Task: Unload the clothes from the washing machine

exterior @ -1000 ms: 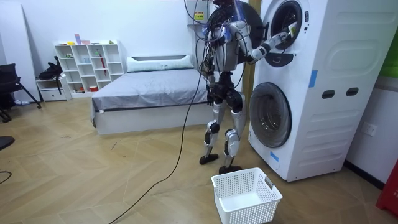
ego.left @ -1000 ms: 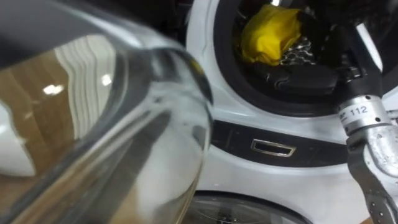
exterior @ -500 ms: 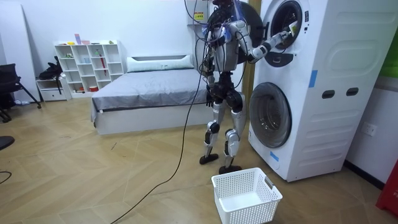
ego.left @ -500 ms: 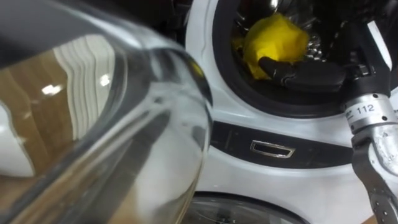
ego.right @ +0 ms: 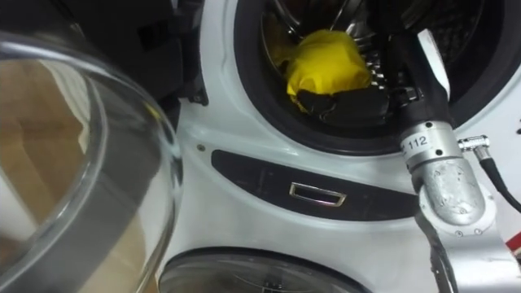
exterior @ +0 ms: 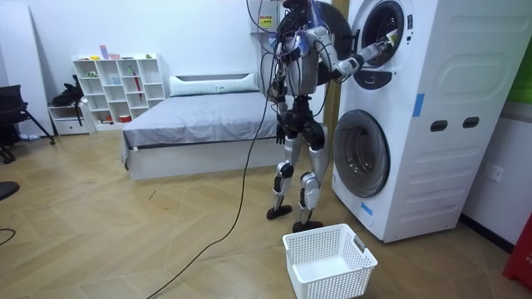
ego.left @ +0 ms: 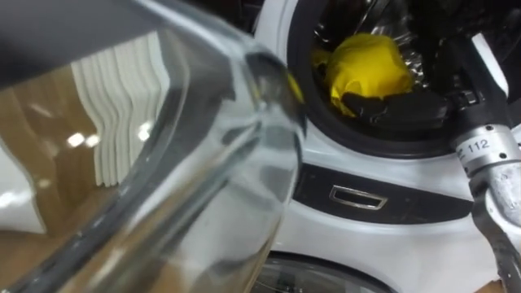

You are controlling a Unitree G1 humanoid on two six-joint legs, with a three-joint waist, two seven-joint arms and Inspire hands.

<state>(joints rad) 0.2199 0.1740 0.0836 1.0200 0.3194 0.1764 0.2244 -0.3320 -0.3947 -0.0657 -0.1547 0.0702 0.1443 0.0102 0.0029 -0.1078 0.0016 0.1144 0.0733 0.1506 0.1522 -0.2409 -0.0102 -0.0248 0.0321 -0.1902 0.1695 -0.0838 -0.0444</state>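
right hand point(ego.left: 395, 107) at yellow cloth point(ego.left: 368, 59) in upper drum point(ego.left: 373, 11)

the robot stands at the washing machine point(exterior: 432, 124), beside its open glass door point(ego.left: 203, 163). the right hand lies inside the upper drum, touching the lower part of the yellow cloth; whether it grasps the cloth, i cannot tell.

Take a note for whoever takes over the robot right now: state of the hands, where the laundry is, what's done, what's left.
Right hand: reaching into the upper washing machine, resting against the yellow cloth. I cannot confirm a grip.
Yellow cloth: inside the drum, not yet out.
Door: open, swung to the robot's left.
White basket: on the floor by the robot's feet, looks empty.
Done: door open, hand at the cloth.
Left: secure the cloth, pull it out, probably drop it in the basket.
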